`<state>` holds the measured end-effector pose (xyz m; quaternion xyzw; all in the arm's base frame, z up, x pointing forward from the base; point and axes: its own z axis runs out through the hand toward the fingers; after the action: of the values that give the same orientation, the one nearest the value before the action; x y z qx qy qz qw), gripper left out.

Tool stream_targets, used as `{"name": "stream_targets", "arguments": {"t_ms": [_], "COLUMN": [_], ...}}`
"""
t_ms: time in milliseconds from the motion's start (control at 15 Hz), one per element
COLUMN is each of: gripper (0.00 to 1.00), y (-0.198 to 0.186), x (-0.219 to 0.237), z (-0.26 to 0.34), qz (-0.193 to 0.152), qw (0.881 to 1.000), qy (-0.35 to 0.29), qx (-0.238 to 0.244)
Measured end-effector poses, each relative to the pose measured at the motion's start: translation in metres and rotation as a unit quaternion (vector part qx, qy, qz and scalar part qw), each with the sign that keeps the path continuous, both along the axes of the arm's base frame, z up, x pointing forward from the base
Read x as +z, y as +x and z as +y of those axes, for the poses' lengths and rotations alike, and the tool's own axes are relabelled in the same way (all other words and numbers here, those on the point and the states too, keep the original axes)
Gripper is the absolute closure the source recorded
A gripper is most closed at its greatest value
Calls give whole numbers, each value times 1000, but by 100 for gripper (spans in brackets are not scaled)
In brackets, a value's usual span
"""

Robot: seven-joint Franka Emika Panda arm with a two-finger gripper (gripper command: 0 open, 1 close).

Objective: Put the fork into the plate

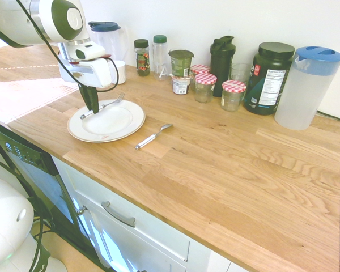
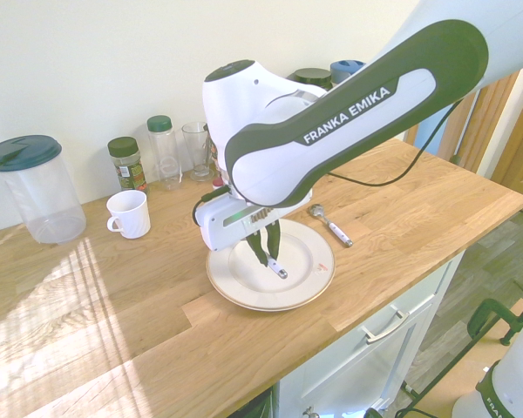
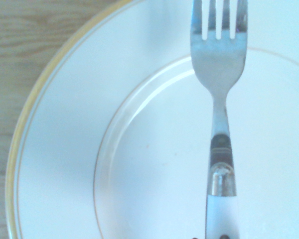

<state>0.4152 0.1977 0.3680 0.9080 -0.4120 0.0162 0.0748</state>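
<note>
The white plate (image 1: 127, 122) lies on the wooden counter near its left end. The fork (image 1: 110, 103), with silver tines and a white handle, is over the plate, its tines reaching past the far rim. My gripper (image 1: 91, 107) points straight down and is shut on the fork's handle. From the other side, the gripper (image 2: 270, 259) is over the middle of the plate (image 2: 244, 292) with the handle's end (image 2: 280, 273) poking out below it. In the wrist view the fork (image 3: 219, 99) lies across the plate (image 3: 89, 149). I cannot tell whether the fork touches the plate.
A silver spoon with a white handle lies on the counter just right of the plate. Jars, bottles, a dark tub (image 1: 269, 76) and two lidded pitchers (image 1: 306, 88) line the back wall. A white mug (image 2: 129, 213) stands behind the plate. The counter's front edge is close.
</note>
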Motion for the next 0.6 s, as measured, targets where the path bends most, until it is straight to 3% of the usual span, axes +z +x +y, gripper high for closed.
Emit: {"name": "stream_targets", "arguments": {"t_ms": [600], "gripper": [100], "y": [1], "x": [-21], "z": [-13], "qz": [37], "qw": [999], "qy": [12], "qx": [7]}}
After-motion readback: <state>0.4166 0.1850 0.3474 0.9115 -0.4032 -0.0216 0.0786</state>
